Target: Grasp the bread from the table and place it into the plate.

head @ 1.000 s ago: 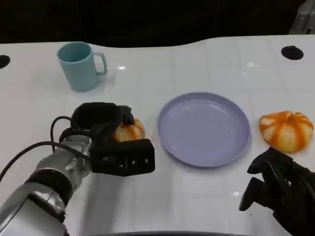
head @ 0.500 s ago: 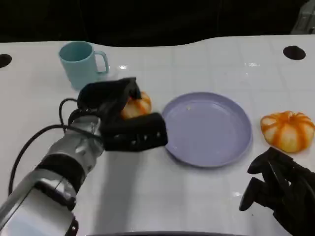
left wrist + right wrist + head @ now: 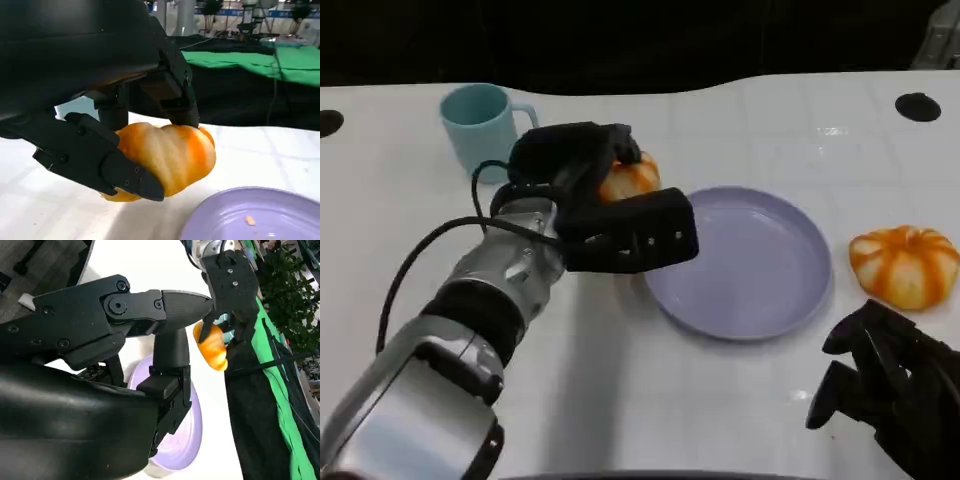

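The bread [image 3: 628, 179] has risen off the table since a moment ago, gripped in the left hand [image 3: 595, 205], now just beside the purple plate's [image 3: 760, 290] left rim. The right hand [image 3: 880, 385] rests empty, fingers curled, unmoved.

We find no text, label, brand, number or sign that we can read in any of these views.
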Tool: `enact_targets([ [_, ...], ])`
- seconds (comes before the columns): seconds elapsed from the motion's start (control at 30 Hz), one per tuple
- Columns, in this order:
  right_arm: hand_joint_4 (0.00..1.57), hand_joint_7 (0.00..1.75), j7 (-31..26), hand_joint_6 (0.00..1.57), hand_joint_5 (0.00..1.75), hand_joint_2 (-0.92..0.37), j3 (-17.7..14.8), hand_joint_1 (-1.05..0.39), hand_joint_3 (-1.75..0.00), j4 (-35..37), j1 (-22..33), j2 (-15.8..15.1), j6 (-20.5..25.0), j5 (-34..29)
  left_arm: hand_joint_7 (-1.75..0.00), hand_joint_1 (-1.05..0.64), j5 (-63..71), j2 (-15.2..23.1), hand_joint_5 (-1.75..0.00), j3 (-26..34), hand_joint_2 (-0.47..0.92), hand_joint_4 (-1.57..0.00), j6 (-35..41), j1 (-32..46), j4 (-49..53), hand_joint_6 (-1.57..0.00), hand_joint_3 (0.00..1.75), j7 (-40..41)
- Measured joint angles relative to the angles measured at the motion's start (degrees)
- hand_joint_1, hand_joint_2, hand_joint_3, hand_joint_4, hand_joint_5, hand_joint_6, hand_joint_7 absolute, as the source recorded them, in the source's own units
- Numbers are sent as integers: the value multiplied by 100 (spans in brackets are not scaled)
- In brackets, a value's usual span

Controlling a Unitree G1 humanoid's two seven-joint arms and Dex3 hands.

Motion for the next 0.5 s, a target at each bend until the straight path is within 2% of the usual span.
enact_targets([
  [0.07,65,160,0,51,175,-92,4,-47,-34,0,0,0,0,-1,-99,-22,-1,-54,-175,-25,90,-84,-126,-63,-17,-79,20,-11],
  [0.23,65,160,0,51,175,-92,17,-47,-35,0,0,0,-5,-9,-151,-22,-5,-290,-175,-100,89,-87,-391,-116,-22,-69,21,-46],
  [0.33,65,160,0,50,175,-92,17,-47,-34,0,2,0,-6,-8,-153,-22,-2,-431,-175,-146,88,-88,-404,-130,-11,-69,22,-202],
  [0.4,64,160,0,50,175,-92,17,-48,-34,0,2,1,-6,-5,-126,-22,0,-535,-175,-189,87,-87,-402,-142,0,-72,23,-273],
  [0.43,64,161,1,50,175,-92,17,-48,-34,0,3,1,-6,-4,-142,-22,-1,-581,-175,-195,88,-86,-396,-155,11,-66,22,-309],
  [0.5,64,161,11,49,175,-92,18,-48,-34,0,4,0,-12,-4,-160,-22,1,-666,-175,-214,89,-86,-374,-214,46,-63,23,-364],
])
